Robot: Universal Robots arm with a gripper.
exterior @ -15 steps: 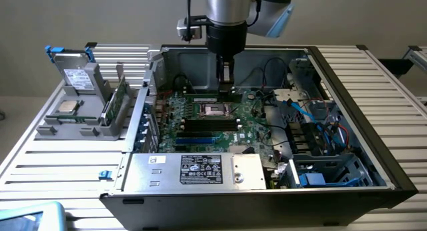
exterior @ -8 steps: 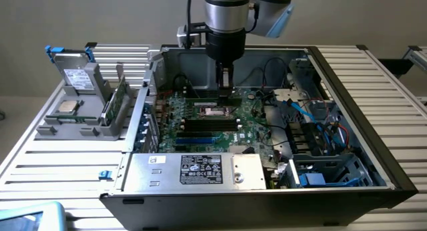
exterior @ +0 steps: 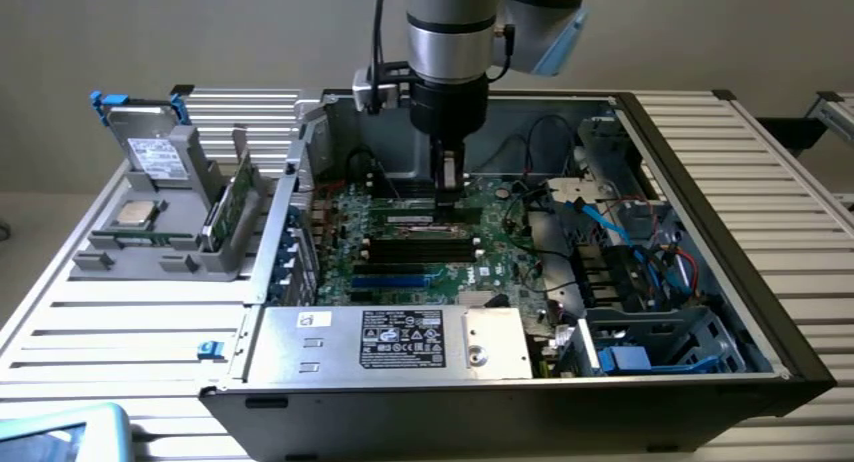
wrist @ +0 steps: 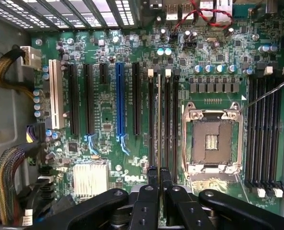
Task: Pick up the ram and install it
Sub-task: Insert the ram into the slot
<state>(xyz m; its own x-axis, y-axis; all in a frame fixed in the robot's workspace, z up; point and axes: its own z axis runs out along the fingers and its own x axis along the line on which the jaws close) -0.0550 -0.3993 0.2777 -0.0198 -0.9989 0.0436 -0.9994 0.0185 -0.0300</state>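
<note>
**Wrist view:** the end effector (wrist: 159, 173) is clenched on the ram (wrist: 159, 120). The ram is seen edge-on, in line with the black memory slots (wrist: 169, 120). These lie between the blue expansion slot (wrist: 119, 103) and the open processor socket (wrist: 212, 139).

**Exterior view:** the arm (exterior: 447, 42) reaches down into the open computer case (exterior: 721, 282) on the slatted worktop (exterior: 120, 322), and its fingers show below the wrist. At the exterior view's left, a grey holder (exterior: 174, 254) carries a labelled drive (exterior: 158, 157) and a square processor (exterior: 135, 214).

Arm (exterior: 451, 32): upright, silver column coming down from above.
Gripper (exterior: 453, 187): hangs below the wrist, pointing straight down.
Fingers (wrist: 153, 181): drawn nearly together, pinching the ram (wrist: 158, 120) edge-on between them.
</note>
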